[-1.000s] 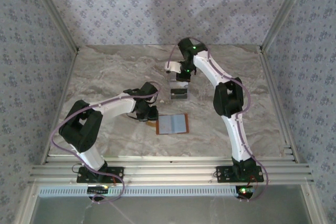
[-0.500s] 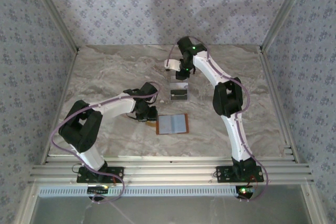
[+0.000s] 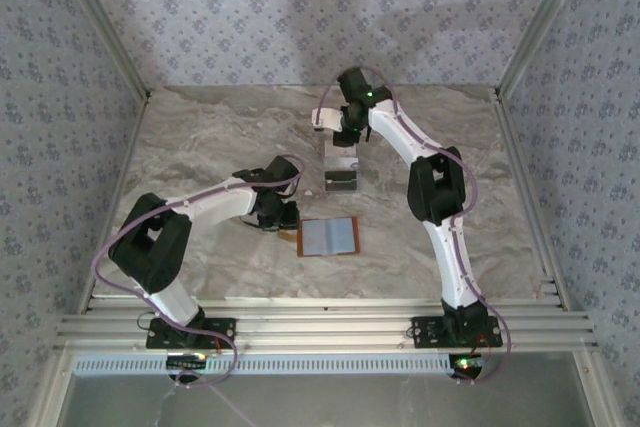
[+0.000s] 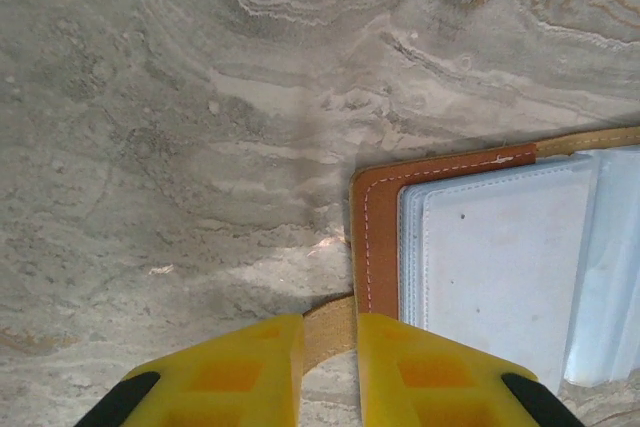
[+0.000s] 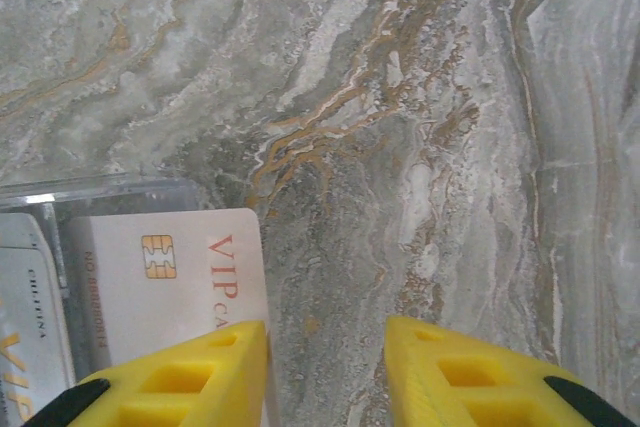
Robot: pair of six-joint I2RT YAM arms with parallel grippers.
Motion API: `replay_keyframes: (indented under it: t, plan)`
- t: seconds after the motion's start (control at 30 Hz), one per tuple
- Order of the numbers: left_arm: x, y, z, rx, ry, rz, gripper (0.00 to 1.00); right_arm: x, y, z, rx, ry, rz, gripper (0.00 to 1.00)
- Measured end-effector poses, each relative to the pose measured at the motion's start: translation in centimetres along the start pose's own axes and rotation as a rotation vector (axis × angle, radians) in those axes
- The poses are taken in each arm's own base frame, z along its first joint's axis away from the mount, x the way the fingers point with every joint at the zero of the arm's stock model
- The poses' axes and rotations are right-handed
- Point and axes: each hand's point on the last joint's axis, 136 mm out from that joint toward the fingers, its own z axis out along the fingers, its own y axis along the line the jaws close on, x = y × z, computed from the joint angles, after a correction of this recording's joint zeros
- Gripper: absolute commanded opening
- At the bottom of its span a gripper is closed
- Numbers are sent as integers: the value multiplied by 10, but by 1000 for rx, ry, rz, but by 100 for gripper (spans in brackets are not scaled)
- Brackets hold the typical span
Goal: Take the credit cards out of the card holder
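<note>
Setting: robot test cell, lab-type rig. Evidence: aluminium extrusion frame (image 3: 320, 325) with slanted corner posts (image 3: 101, 22) encloses a marble-print tabletop (image 3: 200, 137). Floral-print backdrop panels (image 3: 250, 7) stand as walls. The left arm (image 3: 215, 197) and right arm (image 3: 400, 142), white and black with exposed cabling, are bolted to the front rail.

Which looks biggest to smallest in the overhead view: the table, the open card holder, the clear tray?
The table, by far. Then the card holder, then the clear tray.
</note>
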Motion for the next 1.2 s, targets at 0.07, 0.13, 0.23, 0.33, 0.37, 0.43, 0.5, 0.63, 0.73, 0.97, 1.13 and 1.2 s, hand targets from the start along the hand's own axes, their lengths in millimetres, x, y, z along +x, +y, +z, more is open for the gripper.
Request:
replay_keyframes:
  t: [0.07, 0.13, 0.23, 0.33, 0.37, 0.43, 0.5, 0.63, 0.73, 0.97, 1.13, 1.2]
  plan:
    - [-1, 0, -1, 0, -4, 1, 23, 0, 0, -1, 5, -2, -1, 38]
    - [-1, 0, -1, 0, -4, 1, 22, 1, 3, -2, 1, -3, 0, 38]
    - [-1, 0, -1, 0, -4, 1, 22, 2, 8, -7, -2, -6, 1, 38]
    - [-1, 0, -1, 0, -4, 0, 23, -1, 11, -16, 7, -23, 4, 38]
    - [-1, 0, -1, -2, -5, 0, 23, -2, 10, -20, 15, -31, 7, 38]
    - [-2, 1, -1, -6, -9, 0, 22, -5, 9, -28, 33, -43, 20, 38]
    - [-3, 2, -1, -8, -11, -5, 22, -8, 6, -38, 57, -59, 51, 38]
    - [-7, 6, -5, -3, -24, -20, 23, -15, 4, -56, 93, -84, 163, 38]
    - [-13, 10, -12, 11, -54, -41, 23, -19, 7, -69, 121, -95, 305, 37]
    - [-28, 24, -26, 43, -125, -94, 26, -22, 58, -93, 82, -123, 711, 28]
    - [-35, 35, -35, 64, -161, -133, 27, -27, 111, -90, -38, -118, 984, 23]
    - [-39, 40, -42, 72, -183, -149, 27, -30, 138, -83, -110, -94, 1078, 22]
